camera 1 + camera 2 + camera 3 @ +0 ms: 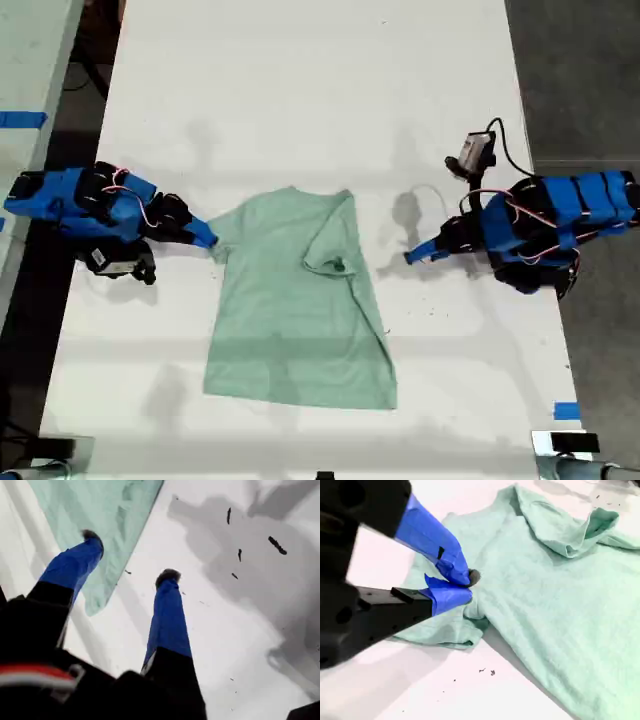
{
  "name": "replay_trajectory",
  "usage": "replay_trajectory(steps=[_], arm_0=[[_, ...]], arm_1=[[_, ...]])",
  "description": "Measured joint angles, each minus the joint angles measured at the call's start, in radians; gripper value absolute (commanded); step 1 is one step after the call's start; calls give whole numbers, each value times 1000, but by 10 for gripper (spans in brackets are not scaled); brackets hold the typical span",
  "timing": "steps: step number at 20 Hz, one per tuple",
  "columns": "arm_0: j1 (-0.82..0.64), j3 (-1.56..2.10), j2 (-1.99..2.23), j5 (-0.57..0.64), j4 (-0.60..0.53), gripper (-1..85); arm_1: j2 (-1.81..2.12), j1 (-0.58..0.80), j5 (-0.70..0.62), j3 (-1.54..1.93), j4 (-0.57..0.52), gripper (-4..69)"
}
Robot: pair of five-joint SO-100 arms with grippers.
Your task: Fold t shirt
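Grippers first: my second gripper point(465, 586) has its blue fingertips pressed together on a pinch of the t shirt point(560, 605) at the sleeve, at the exterior view's left point(207, 238), while my first gripper point(132, 555) has its fingers spread with nothing between them, over bare table point(235, 630) just off the shirt's edge, at the exterior view's right point(412, 256). We see the shirt point(295, 305) lying mid-table, mostly flat, with its exterior-view-right sleeve folded in over the chest.
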Motion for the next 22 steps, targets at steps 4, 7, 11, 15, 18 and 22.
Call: replay_trajectory(steps=[4, 7, 11, 15, 18, 22], arm_0=[[-9, 89, 0, 14, -57, -2], [-18, 89, 0, 14, -61, -2], [-28, 89, 0, 23, -81, -3], [-66, 52, -18, 11, -100, 10], [-87, -175, -393, 8, -61, 137], [-153, -959, -1325, 104, 304, 186]], arm_1=[[371, -104, 2, 339, 100, 189], [555, -115, 2, 448, 106, 188], [589, -110, 2, 457, 115, 188], [592, -110, 2, 457, 115, 188], [592, -110, 2, 457, 115, 188], [592, -110, 2, 457, 115, 188]])
